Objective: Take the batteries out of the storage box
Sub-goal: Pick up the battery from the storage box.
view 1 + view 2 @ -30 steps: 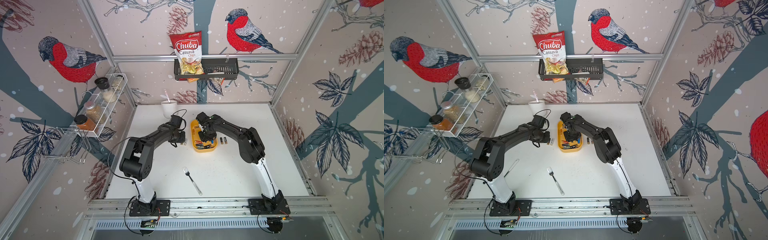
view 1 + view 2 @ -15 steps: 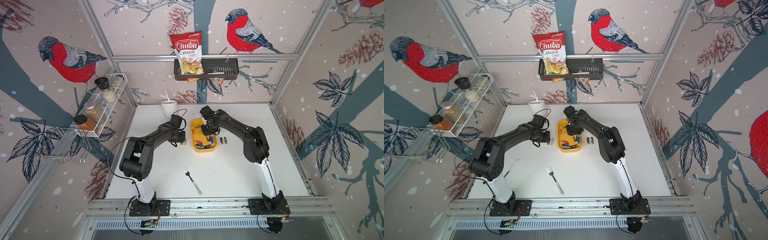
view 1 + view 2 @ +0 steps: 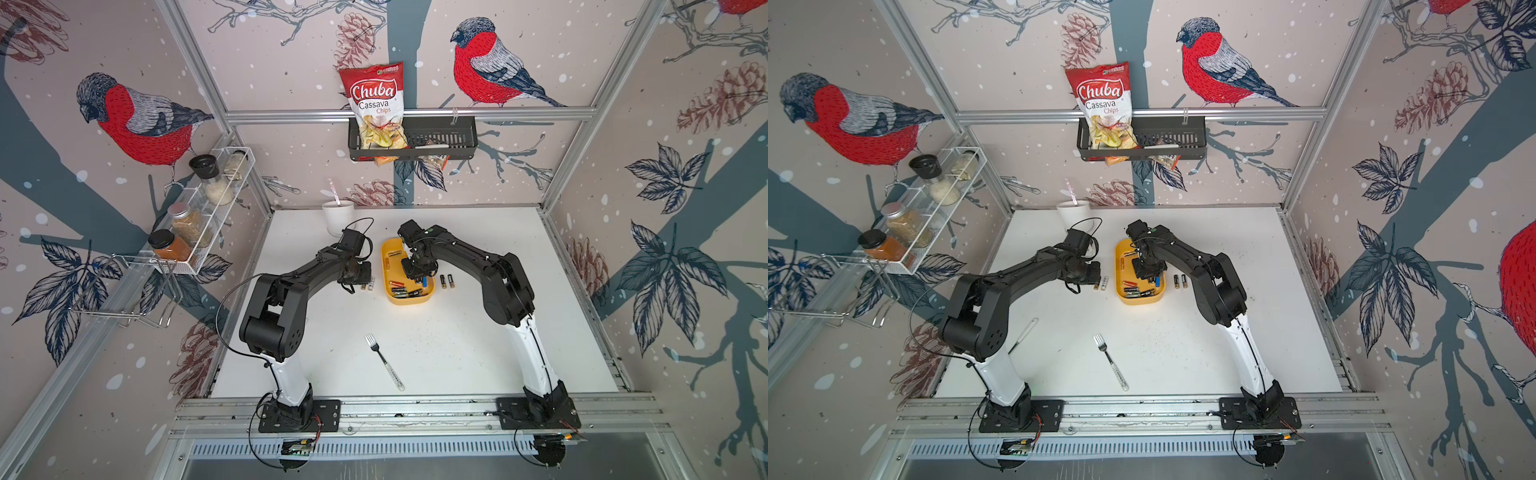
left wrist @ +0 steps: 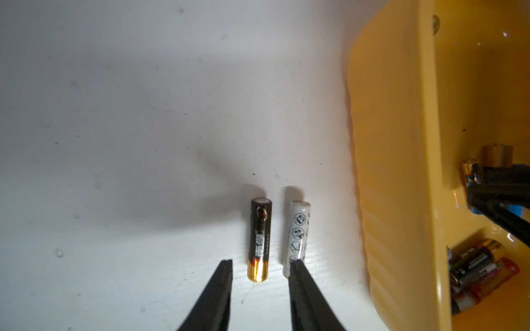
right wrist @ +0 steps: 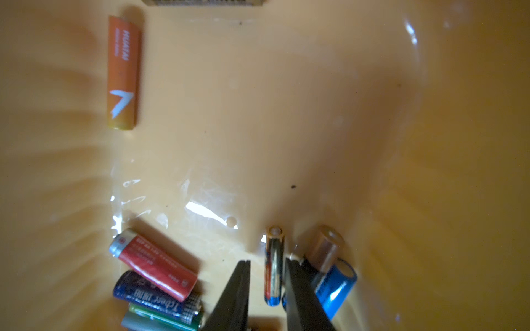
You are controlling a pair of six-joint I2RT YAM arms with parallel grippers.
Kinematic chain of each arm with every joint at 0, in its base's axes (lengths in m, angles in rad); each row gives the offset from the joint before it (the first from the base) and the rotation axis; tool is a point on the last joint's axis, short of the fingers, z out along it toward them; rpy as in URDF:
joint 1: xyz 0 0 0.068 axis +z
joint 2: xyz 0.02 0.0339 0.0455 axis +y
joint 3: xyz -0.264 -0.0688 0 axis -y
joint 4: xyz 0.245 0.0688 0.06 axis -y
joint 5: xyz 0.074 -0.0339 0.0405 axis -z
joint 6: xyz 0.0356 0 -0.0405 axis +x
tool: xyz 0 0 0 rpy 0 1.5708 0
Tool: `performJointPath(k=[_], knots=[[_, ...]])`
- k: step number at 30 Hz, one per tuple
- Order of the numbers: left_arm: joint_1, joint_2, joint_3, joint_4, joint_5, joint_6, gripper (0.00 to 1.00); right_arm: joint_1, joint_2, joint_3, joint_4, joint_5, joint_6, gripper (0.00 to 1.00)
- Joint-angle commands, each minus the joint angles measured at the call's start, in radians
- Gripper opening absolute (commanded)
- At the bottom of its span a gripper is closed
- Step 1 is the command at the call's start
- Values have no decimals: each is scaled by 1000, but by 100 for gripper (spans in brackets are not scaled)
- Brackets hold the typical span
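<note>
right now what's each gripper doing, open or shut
Left gripper: open, empty, tips astride a black battery on the table.
Right gripper: open, tips astride a slim battery in the box, no grip.

Storage box [image 5: 286, 114]: glossy yellow plastic, smooth, bright highlights on floor. Batteries [image 5: 155, 269]: shiny printed wraps, bare metal end caps. My left gripper fingers [image 4: 215, 298]: matt black plastic. Table [image 4: 114, 114]: matt white, faintly scuffed, specked. Fork [image 3: 384, 363]: shiny metal. Wall basket [image 3: 453, 133]: matt black. Frame rail [image 3: 291, 113]: bare silvery metal.
</note>
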Motion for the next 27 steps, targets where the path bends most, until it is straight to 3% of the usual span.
performJointPath(k=[1,12,27], knots=[[2,1,-2,12,-1,-9,38,3,6,-12,5,13,-2,27],[2,-4,-4,10,-4,-8,38,6,14,-21,12,6,-2,15],[2,-5,-7,10,-4,-9,38,-17,-60,32,-28,-11,2,14]])
